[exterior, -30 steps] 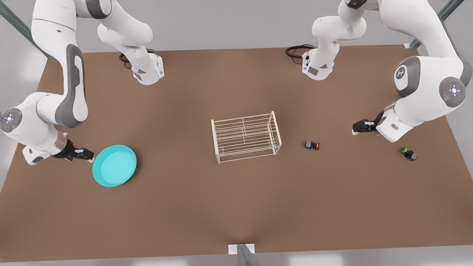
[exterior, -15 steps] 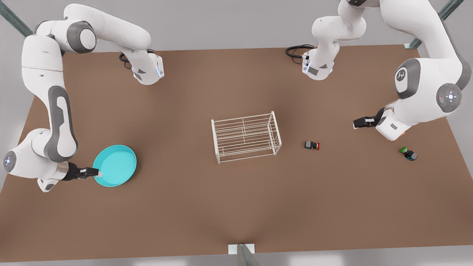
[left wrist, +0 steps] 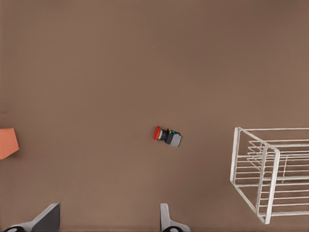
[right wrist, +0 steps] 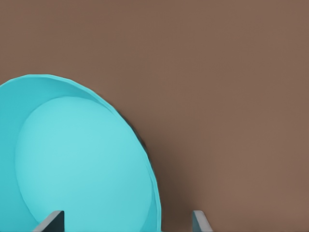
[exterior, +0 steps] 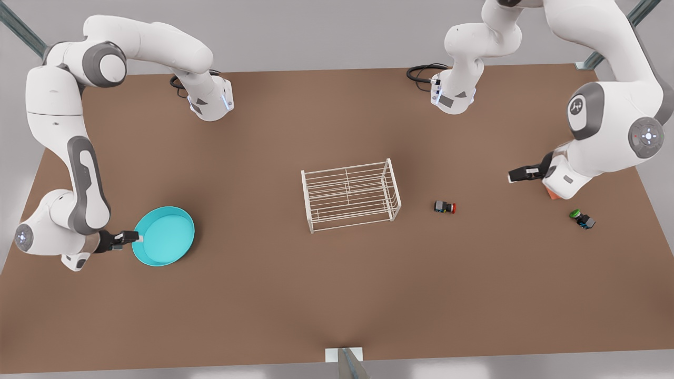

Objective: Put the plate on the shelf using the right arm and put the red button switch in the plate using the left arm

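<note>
The turquoise plate [exterior: 163,236] lies flat on the table at the front view's left. My right gripper [exterior: 134,238] is at its outer edge, open, and in the right wrist view the plate [right wrist: 72,164] has its rim between the two fingers of the right gripper [right wrist: 126,222]. The white wire shelf [exterior: 307,202] stands mid-table. The red button switch [exterior: 445,207] lies on its side just right of it. My left gripper [exterior: 518,173] hovers open farther right; below the left gripper [left wrist: 107,220] I see the switch [left wrist: 167,136] and shelf [left wrist: 234,154].
An orange cube [exterior: 551,193] peeks out under the left wrist, also visible as the cube [left wrist: 7,142]. A green-capped switch [exterior: 581,218] lies near the table's right edge. Both arm bases stand at the far edge of the brown table [exterior: 337,295].
The right arm swung its elbow down and brought its gripper down onto the plate's outer rim. The left gripper drifted slightly right, uncovering the orange cube. Plate, shelf and switches stayed put.
</note>
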Controlling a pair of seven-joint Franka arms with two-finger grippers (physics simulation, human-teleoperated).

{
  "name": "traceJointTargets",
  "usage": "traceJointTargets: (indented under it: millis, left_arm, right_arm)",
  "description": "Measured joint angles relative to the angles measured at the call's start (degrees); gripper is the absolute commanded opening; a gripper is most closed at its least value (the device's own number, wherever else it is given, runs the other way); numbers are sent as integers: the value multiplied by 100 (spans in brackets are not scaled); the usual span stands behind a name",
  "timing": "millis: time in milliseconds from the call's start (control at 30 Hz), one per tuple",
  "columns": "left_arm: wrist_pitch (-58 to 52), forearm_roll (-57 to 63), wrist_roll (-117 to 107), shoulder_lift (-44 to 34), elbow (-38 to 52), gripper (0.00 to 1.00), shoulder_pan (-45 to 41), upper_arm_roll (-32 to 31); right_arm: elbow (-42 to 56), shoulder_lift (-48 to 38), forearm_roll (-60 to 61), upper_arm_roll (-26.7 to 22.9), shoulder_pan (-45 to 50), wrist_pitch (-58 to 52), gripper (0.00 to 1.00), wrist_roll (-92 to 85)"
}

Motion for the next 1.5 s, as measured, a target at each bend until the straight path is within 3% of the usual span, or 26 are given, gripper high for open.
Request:
traceJointTargets:
  millis: [400,500,767,967,1500]
  left_arm:
    - [106,4,-97,94,-29,100,-67,-51]
    - [197,0,-112,113,-43,100,-17,-41]
    - [157,-32,-173,19,-5,100,-20,-51]
    - [117,-60,-300,10,-23,100,-91,-74]
    - [96,-48,-489,16,-38,100,-81,-75]
  right_arm:
    - [75,299,111,39,-72,36,74,-394]
    - [77,343,115,39,-72,70,63,-458]
    - [77,393,110,44,-147,110,52,-588]
    - [77,415,119,71,-151,119,29,-657]
    - [76,277,281,220,-169,17,26,-764]
